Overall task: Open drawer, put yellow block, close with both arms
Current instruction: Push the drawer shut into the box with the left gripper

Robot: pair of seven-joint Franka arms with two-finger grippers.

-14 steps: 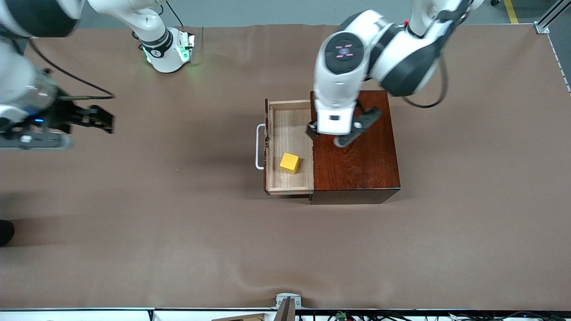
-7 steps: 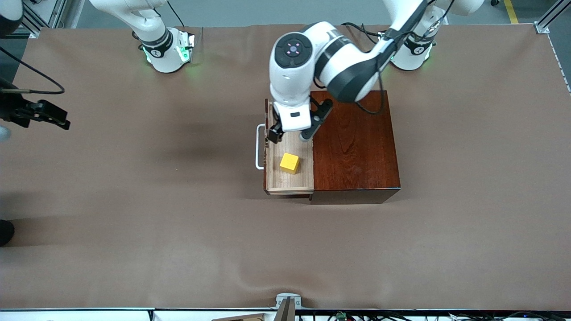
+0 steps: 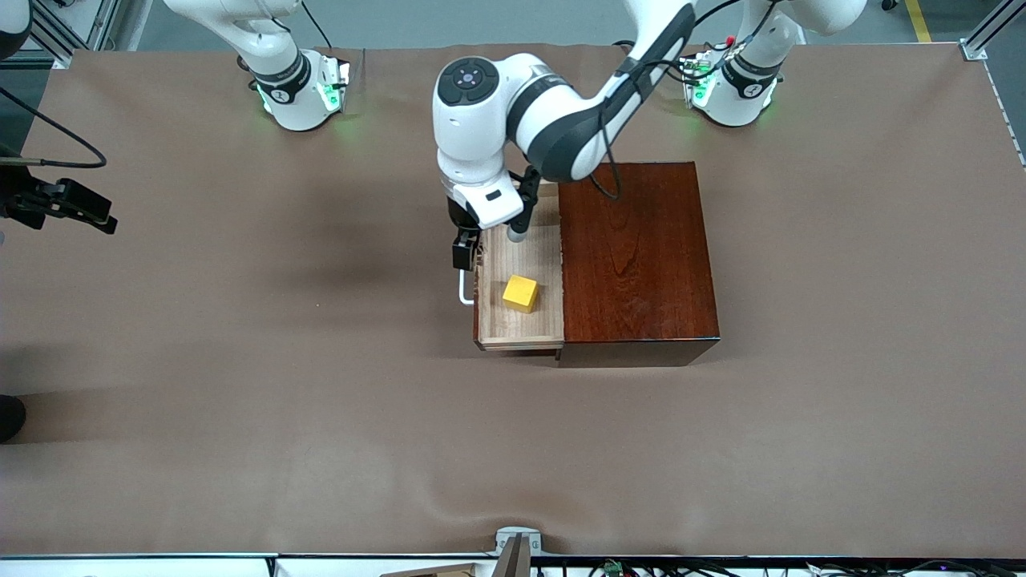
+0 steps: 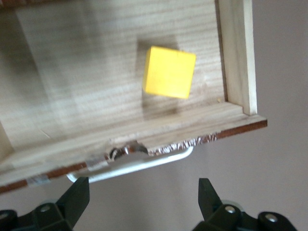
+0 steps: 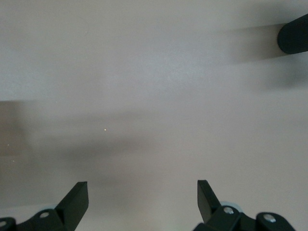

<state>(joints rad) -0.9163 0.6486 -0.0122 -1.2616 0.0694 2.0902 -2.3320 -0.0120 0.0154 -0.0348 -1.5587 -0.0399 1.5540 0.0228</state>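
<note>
Already the small bright yellow cube-shaped block point(image 3: 521, 293) lies in the pale light-wood drawer tray point(image 3: 539, 248), which stands pulled out of the glossy mahogany-coloured wooden box point(image 3: 637, 260). So open and put look done; the close step is the one in hand, by my reading.

Left pincer point(image 3: 467, 255) hangs over the drawer's dark reddish-brown front point(image 4: 240, 129) and its white U-shaped bar handle point(image 3: 464, 298), just beside the tray's edge toward the right arm's end of the table. Its black fingertips point(image 4: 77, 198) stand wide apart with nothing between them. In the left wrist view point(image 4: 142, 204) the handle point(image 4: 139, 162) sits just ahead of the pincer, then the chipped front edge, then the block point(image 4: 169, 72) deeper in the tray, apart from the walls. Block is lower than this pincer, farther from the front camera than the wrist.

Right pincer point(image 3: 90, 215) is well apart from the drawer, over the bare brown table cover point(image 3: 240, 361) at the right arm's end. The right wrist view point(image 5: 143, 202) shows its fingertips point(image 5: 77, 197) spread wide, empty, only plain cover beneath. It looks to be waiting.

Next move, as a judgement: the left pincer needs to get low against the outer face of the front or the handle and push toward the box. The right pincer would have to come over to the front too, or steady the box, since the task wants both arms. Block sits low enough that it should clear the box opening.
</note>
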